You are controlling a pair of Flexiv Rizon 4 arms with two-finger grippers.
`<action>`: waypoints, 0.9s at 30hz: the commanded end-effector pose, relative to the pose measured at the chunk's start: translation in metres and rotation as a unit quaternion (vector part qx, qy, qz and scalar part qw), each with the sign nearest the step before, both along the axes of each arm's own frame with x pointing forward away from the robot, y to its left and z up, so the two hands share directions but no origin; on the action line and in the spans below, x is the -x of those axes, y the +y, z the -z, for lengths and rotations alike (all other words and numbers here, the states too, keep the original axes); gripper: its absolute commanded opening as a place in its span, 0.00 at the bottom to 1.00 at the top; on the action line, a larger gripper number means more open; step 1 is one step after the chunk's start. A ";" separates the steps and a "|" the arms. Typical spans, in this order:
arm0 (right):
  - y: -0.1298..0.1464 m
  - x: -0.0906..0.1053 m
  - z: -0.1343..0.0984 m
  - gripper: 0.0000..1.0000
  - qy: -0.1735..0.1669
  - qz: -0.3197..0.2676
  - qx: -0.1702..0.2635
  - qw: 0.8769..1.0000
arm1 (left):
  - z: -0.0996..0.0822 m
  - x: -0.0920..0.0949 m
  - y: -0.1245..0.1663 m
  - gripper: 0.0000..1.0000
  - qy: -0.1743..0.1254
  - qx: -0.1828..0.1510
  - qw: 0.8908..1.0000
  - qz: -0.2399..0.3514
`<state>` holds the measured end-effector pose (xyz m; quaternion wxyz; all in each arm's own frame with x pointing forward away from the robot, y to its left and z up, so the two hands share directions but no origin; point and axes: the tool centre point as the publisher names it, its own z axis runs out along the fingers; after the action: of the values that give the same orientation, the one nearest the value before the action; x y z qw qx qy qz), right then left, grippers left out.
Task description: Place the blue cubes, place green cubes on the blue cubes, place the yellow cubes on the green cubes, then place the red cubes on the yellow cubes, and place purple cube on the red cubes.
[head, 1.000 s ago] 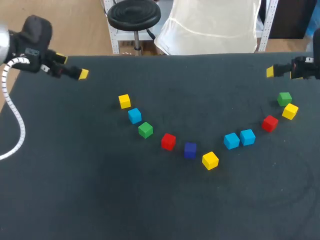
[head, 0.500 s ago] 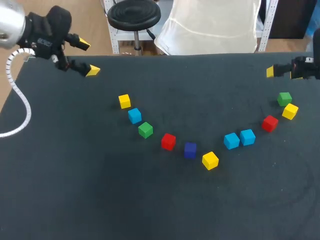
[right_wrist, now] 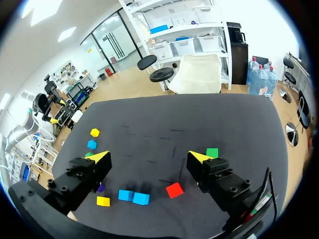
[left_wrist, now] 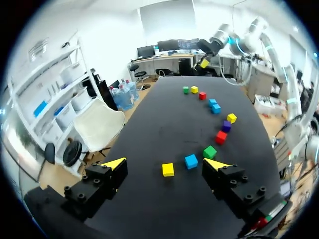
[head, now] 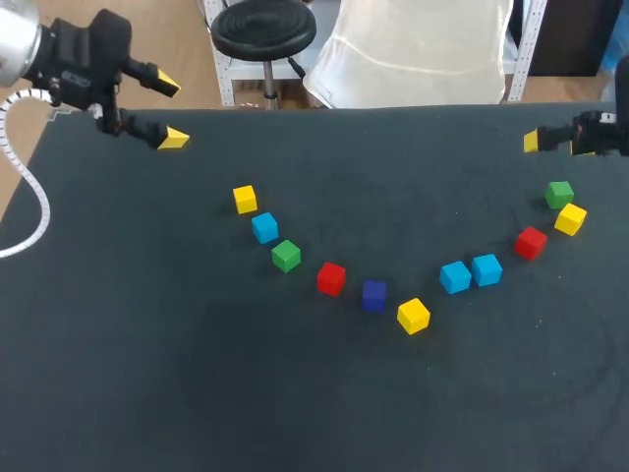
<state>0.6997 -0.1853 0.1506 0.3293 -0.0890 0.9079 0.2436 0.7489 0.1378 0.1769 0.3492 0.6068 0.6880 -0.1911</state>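
Left pincer (head: 169, 112) has swung inward over the far-left corner of the counter (head: 295, 413) since a second ago. Its tips are spread wide and it's holding nothing. Right pincer (right_wrist: 149, 157) hasn't budged at the far-right edge, fingers apart and empty. The cubes stay put in their curved line: yellow cube (head: 245, 200), blue cube (head: 264, 227), green cube (head: 286, 256), red cube (head: 331, 278), purple cube (head: 373, 295). The line runs on to the far green cube (head: 559, 194), near the right pincer, with every cube flat on the counter.
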 end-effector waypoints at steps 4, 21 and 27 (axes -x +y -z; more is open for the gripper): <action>0.001 0.000 0.000 1.00 0.000 0.002 0.001 1.000 | -0.009 -0.011 -0.032 1.00 -0.015 -0.090 0.991 0.094; 0.001 0.000 0.000 1.00 0.000 0.002 0.001 1.000 | -0.002 0.006 -0.049 1.00 -0.008 -0.111 0.974 0.198; 0.001 0.000 0.000 1.00 0.000 0.002 0.001 1.000 | 0.004 0.012 -0.044 1.00 -0.008 -0.108 0.975 0.194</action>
<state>0.6996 -0.1854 0.1507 0.3294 -0.0890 0.9079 0.2436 0.7396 0.0906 0.1751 0.2400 0.7650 0.5712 -0.1758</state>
